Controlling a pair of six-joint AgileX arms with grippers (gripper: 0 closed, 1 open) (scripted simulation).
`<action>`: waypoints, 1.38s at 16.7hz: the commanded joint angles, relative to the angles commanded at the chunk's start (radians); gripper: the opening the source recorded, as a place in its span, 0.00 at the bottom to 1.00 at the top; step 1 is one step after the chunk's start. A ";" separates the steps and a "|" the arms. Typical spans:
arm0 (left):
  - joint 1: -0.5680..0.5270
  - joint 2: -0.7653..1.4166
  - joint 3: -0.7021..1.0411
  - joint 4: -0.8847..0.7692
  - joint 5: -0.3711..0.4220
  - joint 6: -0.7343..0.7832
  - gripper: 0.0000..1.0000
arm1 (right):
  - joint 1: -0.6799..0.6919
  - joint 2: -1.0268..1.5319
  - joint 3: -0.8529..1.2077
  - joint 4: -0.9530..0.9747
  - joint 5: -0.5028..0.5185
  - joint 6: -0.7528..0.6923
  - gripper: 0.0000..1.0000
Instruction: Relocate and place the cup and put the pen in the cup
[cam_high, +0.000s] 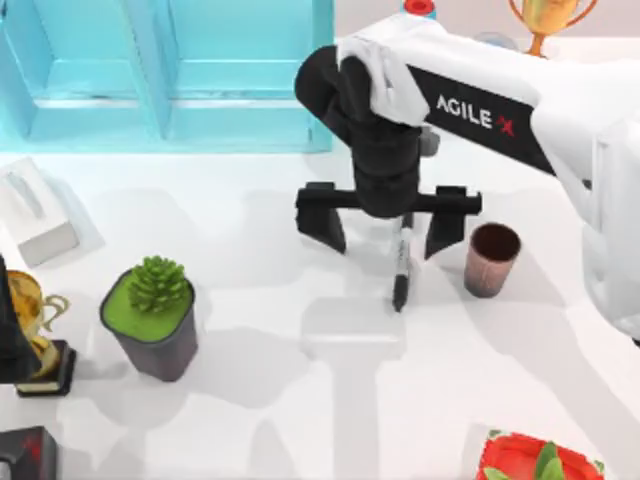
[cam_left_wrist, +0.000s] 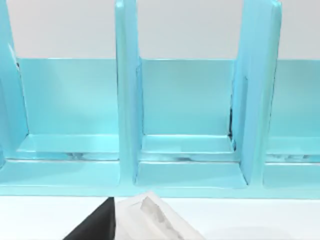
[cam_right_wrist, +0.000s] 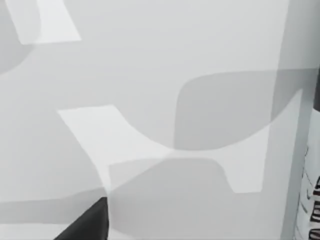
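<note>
Fingers of right gripper (cam_high: 388, 232) spread wide, empty, straddling pen (cam_high: 402, 268) on tabletop (cam_high: 300, 400); cup (cam_high: 492, 258) just right. Pen grasp step; next: descend, close.

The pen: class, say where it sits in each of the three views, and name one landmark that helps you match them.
Top view: the pen lies on the white table between the open right pincer's fingers, left of the cup.
Left wrist view: faces the turquoise rack, away from the pen.
Right wrist view: the pen's labelled barrel runs along the picture's edge.
Shared landmark: the white table, seen in all three.
</note>
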 joint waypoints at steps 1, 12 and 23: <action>0.000 0.000 0.000 0.000 0.000 0.000 1.00 | 0.000 0.000 0.000 0.000 0.000 0.000 0.55; 0.000 0.000 0.000 0.000 0.000 0.000 1.00 | 0.000 0.000 0.000 0.000 0.000 0.000 0.00; 0.000 0.000 0.000 0.000 0.000 0.000 1.00 | 0.034 -0.127 -0.024 -0.007 -0.037 0.049 0.00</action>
